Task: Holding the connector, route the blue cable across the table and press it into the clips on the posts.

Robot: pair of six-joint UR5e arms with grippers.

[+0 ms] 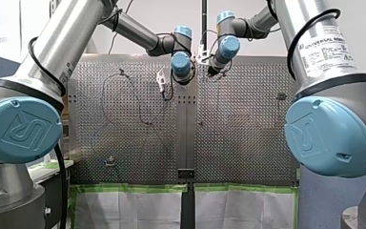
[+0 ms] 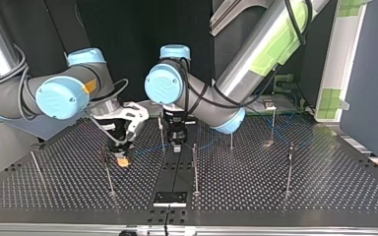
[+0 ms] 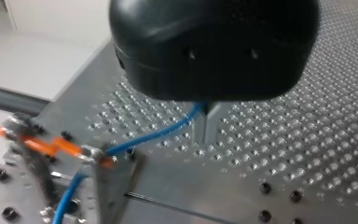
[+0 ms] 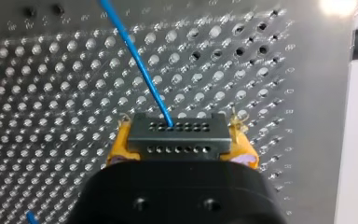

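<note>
Because the blue cable (image 3: 154,136) looks thin and limp while its connector (image 4: 176,135) is rigid, we judge the connector the best hold: our right tool (image 4: 181,142) is clamped on it above the tabletop (image 4: 51,93), our left tool (image 3: 206,127) pinched on the cable.

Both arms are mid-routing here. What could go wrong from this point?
1. My right claw grips the connector by its two ends between yellow pads; a tug on the blue cable might twist it loose.
2. My left claw pinches the cable near the orange clip; a sideways pull could drag it out, if it is seated there at all.
</note>
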